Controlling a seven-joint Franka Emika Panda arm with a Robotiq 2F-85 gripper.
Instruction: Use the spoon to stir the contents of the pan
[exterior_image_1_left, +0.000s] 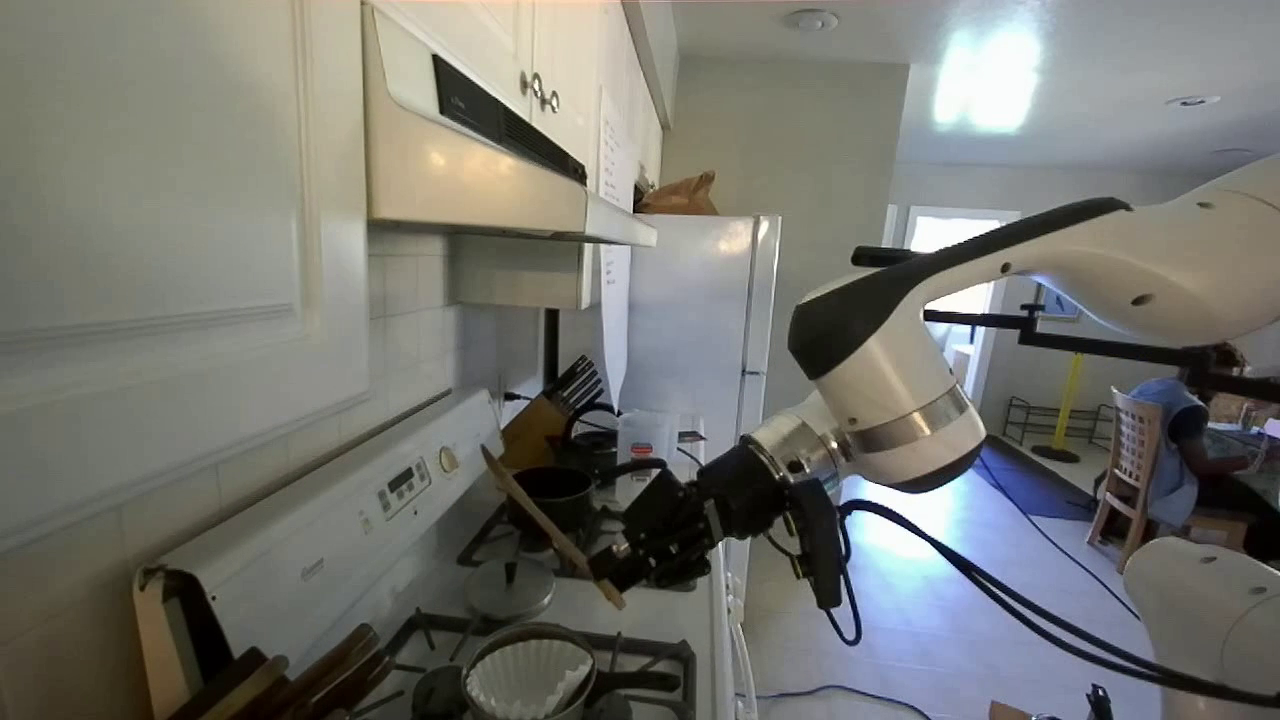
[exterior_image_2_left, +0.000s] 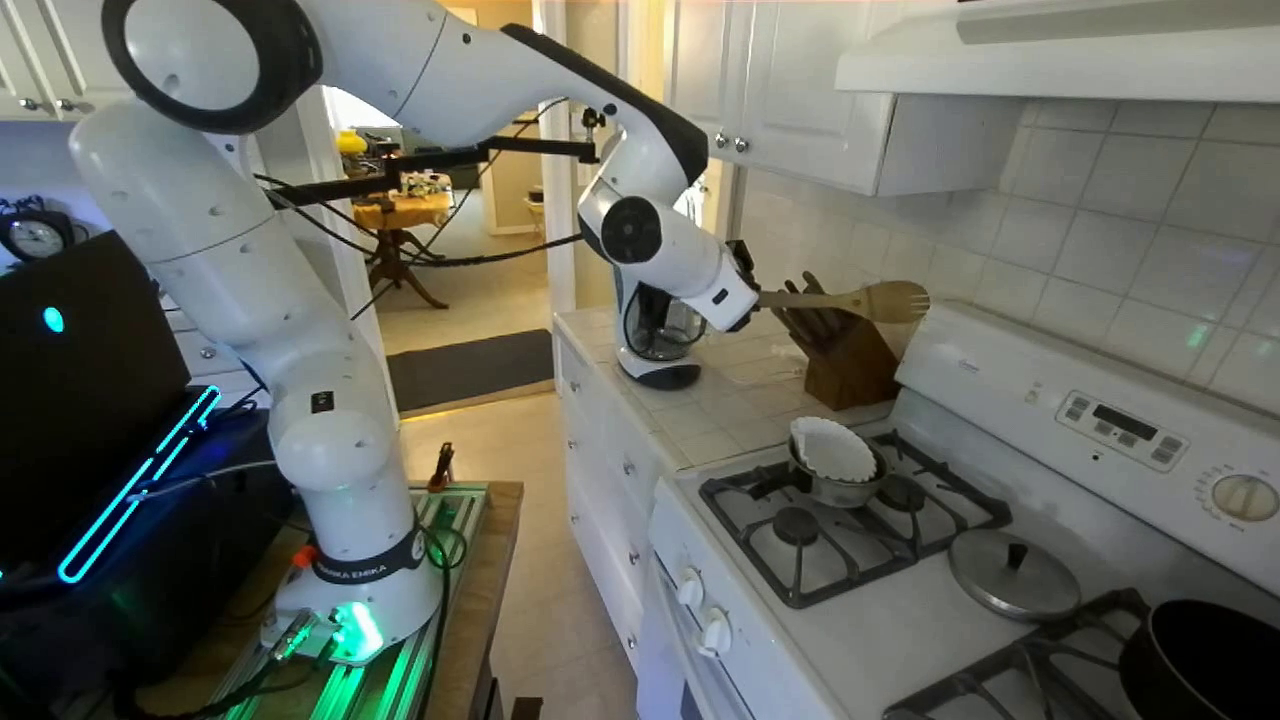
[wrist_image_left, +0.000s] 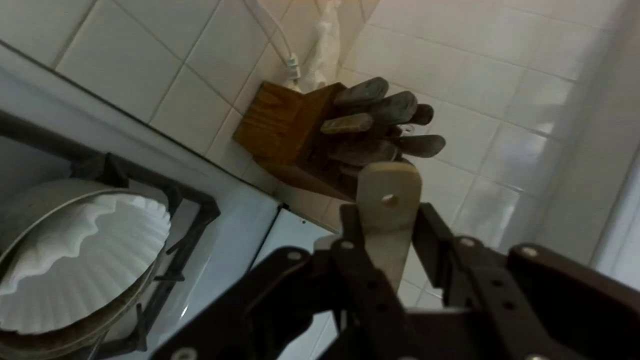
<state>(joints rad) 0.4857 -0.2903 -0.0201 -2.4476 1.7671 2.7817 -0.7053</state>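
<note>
Jaws, foremost in the wrist view, clench the wooden spoon (wrist_image_left: 389, 215) near its holed handle end, head clear of the pan (exterior_image_2_left: 848, 494) on the stove (exterior_image_2_left: 860, 640). Risk: pressing could twist the end-held spoon, or its tip drag out the fluted liner (exterior_image_2_left: 830, 450).

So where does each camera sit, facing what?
In an exterior view: beside the white stove, facing a tall pale refrigerator; a white jointed arm, cropped, and black tool show.
In an exterior view: near a round black pot, facing a brown wooden knife block; most of the arm shows.
Wrist view: on the arm, looking past fingers gripping a long light-brown wooden spoon, toward that block.
Both exterior views share the spoon and round grey pan.
</note>
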